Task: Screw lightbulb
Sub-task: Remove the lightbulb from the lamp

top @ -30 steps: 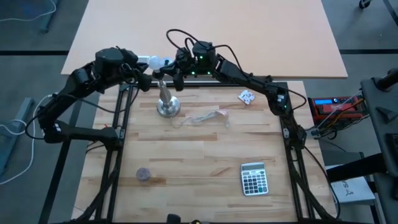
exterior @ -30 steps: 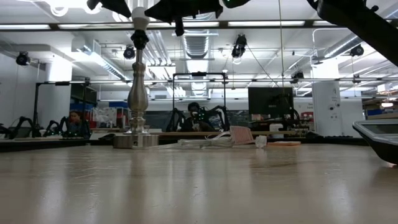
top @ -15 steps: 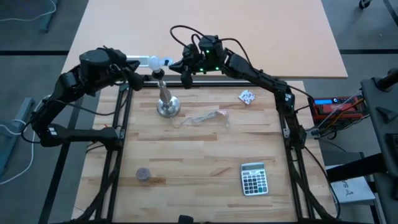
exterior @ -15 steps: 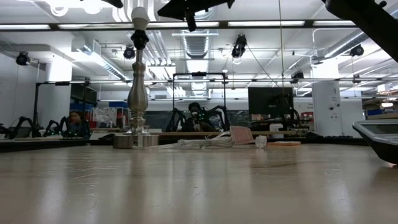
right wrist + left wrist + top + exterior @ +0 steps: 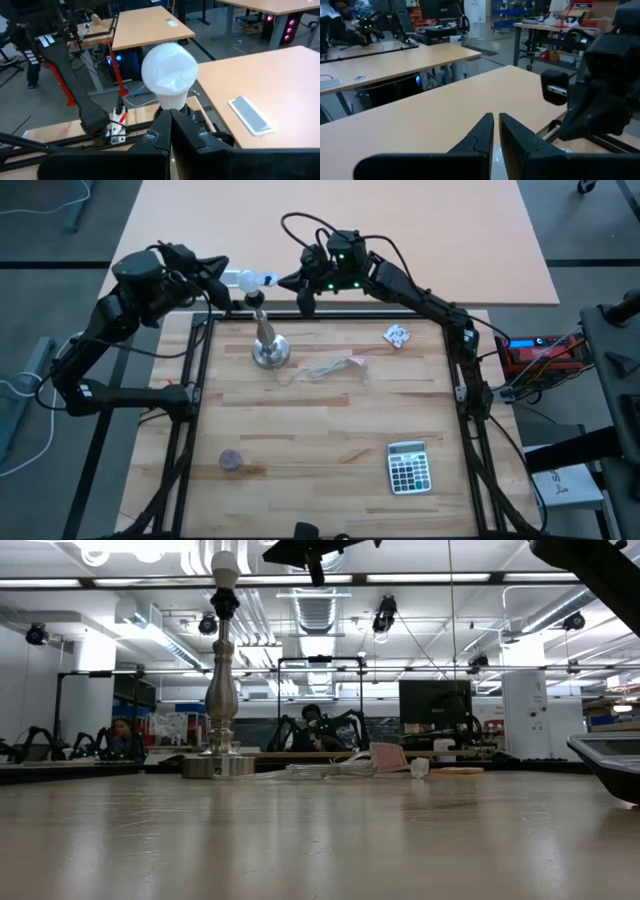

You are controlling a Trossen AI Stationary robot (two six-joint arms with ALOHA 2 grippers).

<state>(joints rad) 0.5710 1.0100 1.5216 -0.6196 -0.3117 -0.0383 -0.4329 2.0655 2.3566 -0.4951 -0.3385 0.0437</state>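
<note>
The white frosted lightbulb [image 5: 169,74] sits upright in the black socket on top of the silver stand [image 5: 268,350], near the table's far edge; the low view shows the lightbulb [image 5: 225,564] on the stand's stem [image 5: 222,690]. My right gripper [image 5: 170,113] is shut and hangs level just right of the bulb, apart from it; the high view also shows this gripper [image 5: 300,288]. My left gripper [image 5: 495,118], fingers together and empty, hangs left of the bulb [image 5: 248,279] and points over the beige table beyond. The high view shows it high up [image 5: 224,280].
A thin cord [image 5: 330,368] trails from the stand's round base. A crumpled paper scrap [image 5: 397,335] lies at far right, a calculator [image 5: 408,468] at near right, a small dark disc [image 5: 231,461] at near left. A beige table [image 5: 400,240] stands beyond the far edge.
The left gripper has risen, and the right has drawn away from the bulb and socket, toward the table's right. The left has tipped up toward level and gone out of the low view. The bulb stays on the stand.
</note>
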